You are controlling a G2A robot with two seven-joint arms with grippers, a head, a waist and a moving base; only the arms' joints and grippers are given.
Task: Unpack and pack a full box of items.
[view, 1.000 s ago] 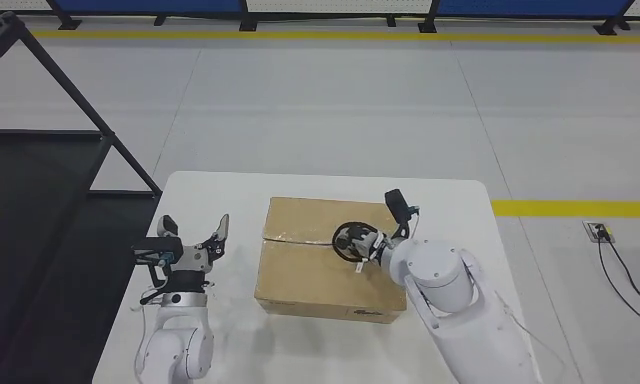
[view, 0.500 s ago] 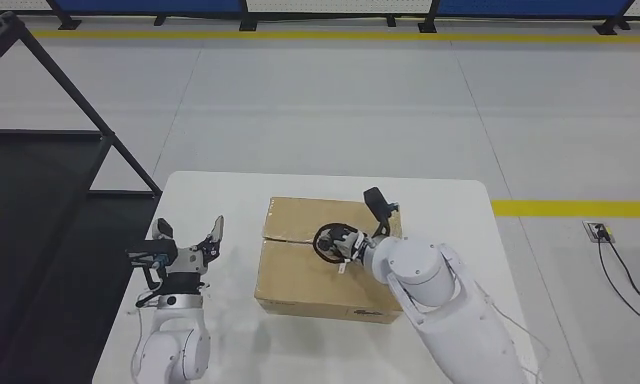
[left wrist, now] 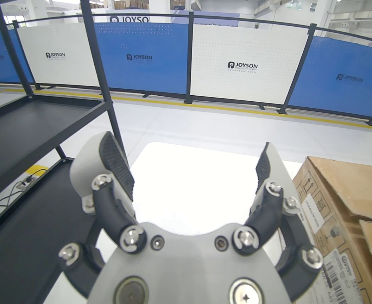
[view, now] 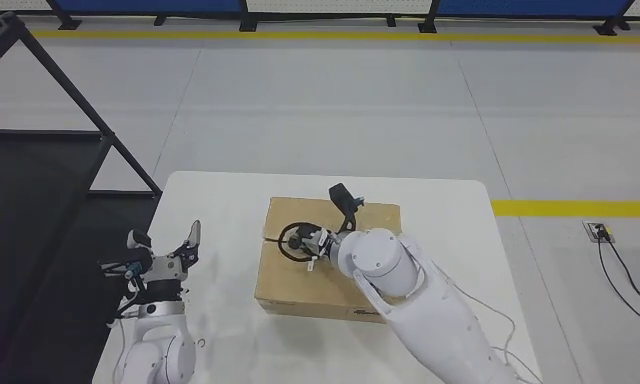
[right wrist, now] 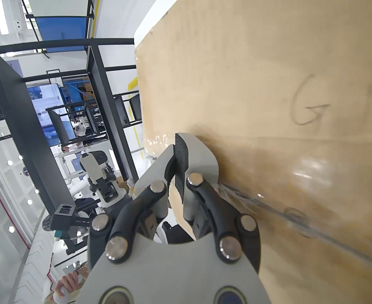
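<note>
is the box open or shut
Shut: the box top lies flat, closed along a taped seam.

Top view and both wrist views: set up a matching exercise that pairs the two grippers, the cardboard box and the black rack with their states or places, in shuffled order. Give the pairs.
Column one
1 left gripper
2 right gripper
3 cardboard box
4 black rack

Column two
A flaps down, sitting on the white table
B shut, at the seam on the box's top
C standing on the floor beside the table
D open, above the table, apart from the box

Pairs: 1-D, 2-B, 3-A, 4-C
</note>
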